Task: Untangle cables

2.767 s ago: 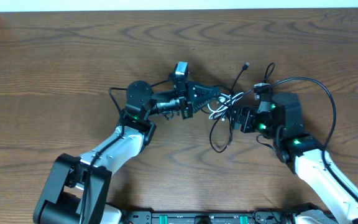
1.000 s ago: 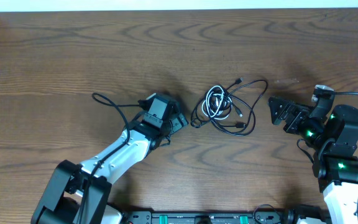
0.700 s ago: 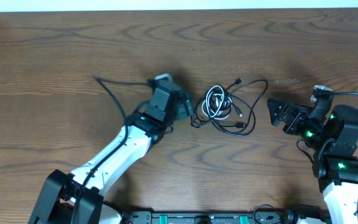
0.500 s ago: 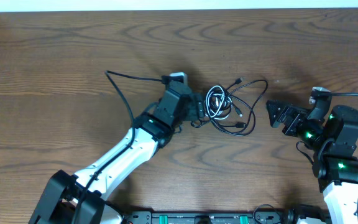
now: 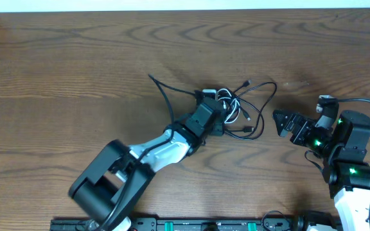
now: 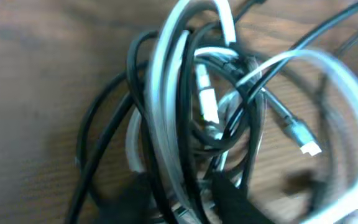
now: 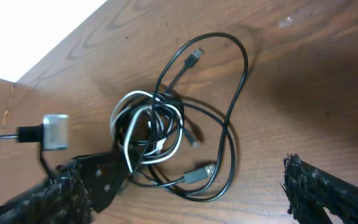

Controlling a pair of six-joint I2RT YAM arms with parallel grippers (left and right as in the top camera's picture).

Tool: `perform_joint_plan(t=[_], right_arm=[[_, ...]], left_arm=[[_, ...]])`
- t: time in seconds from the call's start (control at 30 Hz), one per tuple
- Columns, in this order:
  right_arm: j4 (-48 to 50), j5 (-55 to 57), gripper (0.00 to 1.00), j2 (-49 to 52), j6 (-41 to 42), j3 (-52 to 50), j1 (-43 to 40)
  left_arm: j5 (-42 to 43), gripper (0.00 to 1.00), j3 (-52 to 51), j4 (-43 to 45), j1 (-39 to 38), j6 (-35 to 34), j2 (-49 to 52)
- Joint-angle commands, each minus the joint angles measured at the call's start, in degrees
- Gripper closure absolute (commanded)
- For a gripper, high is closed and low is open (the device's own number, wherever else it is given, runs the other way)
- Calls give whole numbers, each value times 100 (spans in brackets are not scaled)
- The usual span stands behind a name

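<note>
My left pincer [image 5: 221, 110] has swung in from the left over the last second and narrowed onto the left edge of the cables [image 5: 236, 106]. Black and white strands sit between its fingertips. I judge this a renewed hold for pulling the knot apart. My right pincer [image 5: 281, 122] waits wide open, well apart to the right. The cables lie mid-tabletop [image 5: 76, 64], their long axis slanting from near-left to far-right, with a loose plug end pointing toward the far edge.

Dark wood-grain table [image 5: 56, 58] edged by a white strip [image 5: 172, 4] at the far side.
</note>
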Motion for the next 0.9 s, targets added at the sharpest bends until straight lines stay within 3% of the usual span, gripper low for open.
perform_joint_plan(t=[0.0, 0.13, 0.33, 0.5, 0.73, 0.77, 0.8, 0.83, 0.87], right_arm=[[24, -317, 1, -31, -197, -7, -35], [151, -809, 1, -31, -433, -7, -35], [273, -1801, 1, -31, -896, -7, -35], [293, -2332, 1, -31, -1014, -7, -35], [286, -2420, 1, 101, 592, -7, -33], [260, -2415, 4, 149, 590, -7, -33], [219, -2409, 17, 184, 592, -9, -24], [48, -2393, 37, 313, 750, -9, 35], [-122, -2393, 40, 444, 992, -9, 109]], left_arm=[[-111, 91, 37, -57, 2, -94, 48], [70, 92, 39, -63, 2, 90, -184], [1029, 92, 37, -142, 4, 557, -1056], [1069, 92, 37, -538, 92, 601, -1727], [1071, 92, 37, -914, 120, 595, -1757], [1073, 92, 37, -914, 120, 592, -1757], [1073, 92, 37, -909, 120, 592, -1757], [1071, 92, 37, -896, 120, 592, -1757], [1073, 92, 37, -892, 120, 592, -1757]])
